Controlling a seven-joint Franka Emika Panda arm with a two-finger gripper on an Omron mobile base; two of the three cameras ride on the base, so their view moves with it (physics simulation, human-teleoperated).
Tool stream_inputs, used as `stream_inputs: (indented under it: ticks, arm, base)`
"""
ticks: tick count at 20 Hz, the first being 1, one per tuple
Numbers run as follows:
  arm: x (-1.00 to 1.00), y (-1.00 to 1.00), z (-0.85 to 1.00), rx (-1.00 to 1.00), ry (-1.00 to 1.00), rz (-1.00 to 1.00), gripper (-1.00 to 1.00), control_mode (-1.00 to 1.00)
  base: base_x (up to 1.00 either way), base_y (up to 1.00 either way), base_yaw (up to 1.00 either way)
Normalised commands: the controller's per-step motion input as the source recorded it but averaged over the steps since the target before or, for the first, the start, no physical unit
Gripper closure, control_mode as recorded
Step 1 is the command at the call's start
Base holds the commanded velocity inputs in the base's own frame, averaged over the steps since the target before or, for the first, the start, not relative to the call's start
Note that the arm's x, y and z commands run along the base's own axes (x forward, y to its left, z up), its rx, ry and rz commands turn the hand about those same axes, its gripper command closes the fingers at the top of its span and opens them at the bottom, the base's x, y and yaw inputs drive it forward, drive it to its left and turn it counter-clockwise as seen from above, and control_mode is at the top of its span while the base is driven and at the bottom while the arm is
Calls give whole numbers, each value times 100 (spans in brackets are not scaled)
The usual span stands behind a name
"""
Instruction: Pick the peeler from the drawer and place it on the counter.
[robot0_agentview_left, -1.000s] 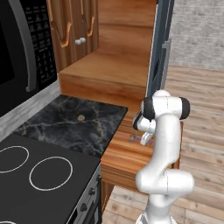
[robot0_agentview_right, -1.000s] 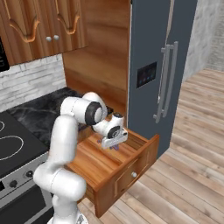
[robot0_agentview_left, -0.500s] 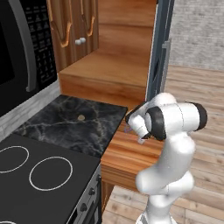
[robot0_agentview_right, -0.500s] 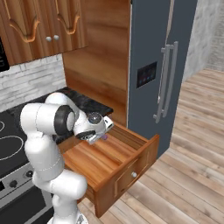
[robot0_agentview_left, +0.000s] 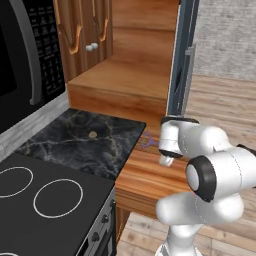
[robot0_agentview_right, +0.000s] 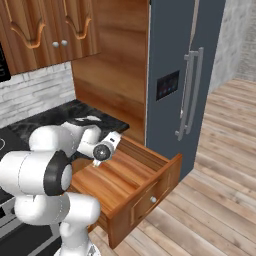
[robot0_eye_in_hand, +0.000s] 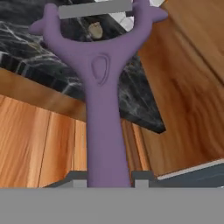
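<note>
The purplish-blue peeler stands upright in the hand view, forked head at the top, its handle clamped between the finger tips of my gripper. From the left base view the peeler sticks out of the gripper toward the right edge of the black marble counter, above the open wooden drawer. The hand hangs over the drawer's back left part. Behind the peeler's head lies the counter.
A small round tan disc lies on the counter. The black cooktop with white rings adjoins it on the near side. A tall grey fridge stands right of the drawer. Wooden upper cabinets hang above the counter.
The arm has swung from over the drawer's middle toward the counter, carrying the peeler up and left. The drawer's bottom where the hand was is now bare.
</note>
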Motion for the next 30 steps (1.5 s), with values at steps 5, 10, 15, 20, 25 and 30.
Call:
stream_inputs:
  ticks: [5,10,15,20,25,30]
  arm:
    - [68,48,100,2,23,21,100,-100]
    - [99,66,100,0,55,17,100,-100]
    - [97,58,100,0,49,18,100,-100]
    - [100,79,20,-6,51,13,100,-100]
    - [61,60,-90,-19,46,6,100,-100]
    - [0,16,-100,-14,29,4,100,-100]
  base:
    - [0,0,0]
    - [0,0,0]
    - [0,0,0]
    - [0,0,0]
    - [0,0,0]
    - [0,0,0]
